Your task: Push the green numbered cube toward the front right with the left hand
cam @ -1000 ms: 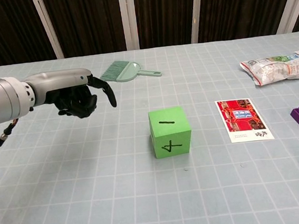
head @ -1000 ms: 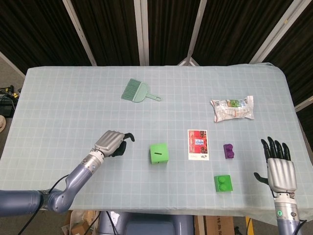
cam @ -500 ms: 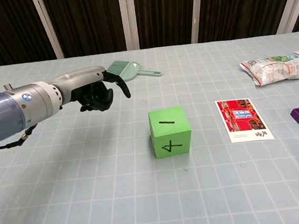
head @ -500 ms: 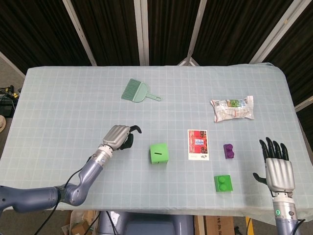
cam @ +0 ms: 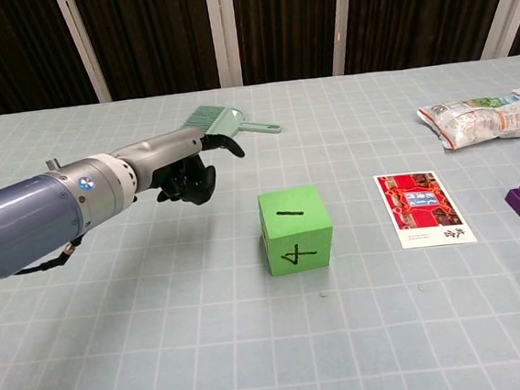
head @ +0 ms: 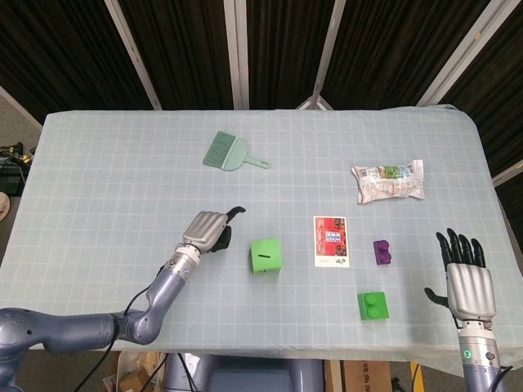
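— Although the left hand (head: 209,229) hovers with fingers curled on nothing, has pushing begun?
— Not yet, I'd judge. The green numbered cube (cam: 295,228) sits just to its right, untouched; contact and the whole push remain.

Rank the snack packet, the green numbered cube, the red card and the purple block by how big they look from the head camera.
1. Snack packet, clearly largest.
2. Red card.
3. Green numbered cube, close to the card, so that order is unsure.
4. Purple block, smallest.
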{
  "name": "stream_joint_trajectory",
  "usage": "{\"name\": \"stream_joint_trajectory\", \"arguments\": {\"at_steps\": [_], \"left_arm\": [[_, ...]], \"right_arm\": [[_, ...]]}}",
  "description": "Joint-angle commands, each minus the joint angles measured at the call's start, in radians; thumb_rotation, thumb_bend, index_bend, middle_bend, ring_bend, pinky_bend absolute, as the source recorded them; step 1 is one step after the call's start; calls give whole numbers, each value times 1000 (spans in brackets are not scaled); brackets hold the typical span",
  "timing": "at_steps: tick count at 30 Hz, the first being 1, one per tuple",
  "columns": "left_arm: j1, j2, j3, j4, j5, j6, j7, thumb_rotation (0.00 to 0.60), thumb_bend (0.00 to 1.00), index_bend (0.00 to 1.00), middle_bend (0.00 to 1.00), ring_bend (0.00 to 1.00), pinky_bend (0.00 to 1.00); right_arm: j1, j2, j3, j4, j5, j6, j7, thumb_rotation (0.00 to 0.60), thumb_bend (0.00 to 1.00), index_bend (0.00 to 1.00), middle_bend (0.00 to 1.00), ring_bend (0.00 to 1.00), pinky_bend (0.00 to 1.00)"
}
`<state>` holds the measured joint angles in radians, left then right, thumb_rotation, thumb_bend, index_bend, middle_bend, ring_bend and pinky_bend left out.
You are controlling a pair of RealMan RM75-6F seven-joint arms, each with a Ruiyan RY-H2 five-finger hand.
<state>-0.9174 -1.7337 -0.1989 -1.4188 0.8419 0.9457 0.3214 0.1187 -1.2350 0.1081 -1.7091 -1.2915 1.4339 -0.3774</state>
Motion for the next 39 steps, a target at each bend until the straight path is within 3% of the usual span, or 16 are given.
{"name": "stream_joint_trajectory", "arguments": {"at_steps": [1,9,15,26,39], "left_arm": [[0,-12,-9,-3,-29,15,30,600,1000,103,869,821,821],[-20,-7,-10,-30,-151,-11,138,600,1000,97,869,822,821],[-36,21,-7,-55,-177,-94,132,600,1000,116,869,824,823],[-21,38,2,-55,-84,-169,18,600,1000,139,868,824,823],[-16,90,47,-88,38,-268,-76,600,1000,151,868,825,823]], "right_arm": [[0,0,0,0,0,0,0,600,72,82,0,0,0],[-1,3,-1,-3,1,1,2,600,72,82,0,0,0],[-1,4,-1,-6,2,3,0,600,71,82,0,0,0],[-2,5,-1,-9,4,5,-1,600,72,82,0,0,0],[-2,1,-2,-16,10,6,-14,600,72,82,0,0,0]]}}
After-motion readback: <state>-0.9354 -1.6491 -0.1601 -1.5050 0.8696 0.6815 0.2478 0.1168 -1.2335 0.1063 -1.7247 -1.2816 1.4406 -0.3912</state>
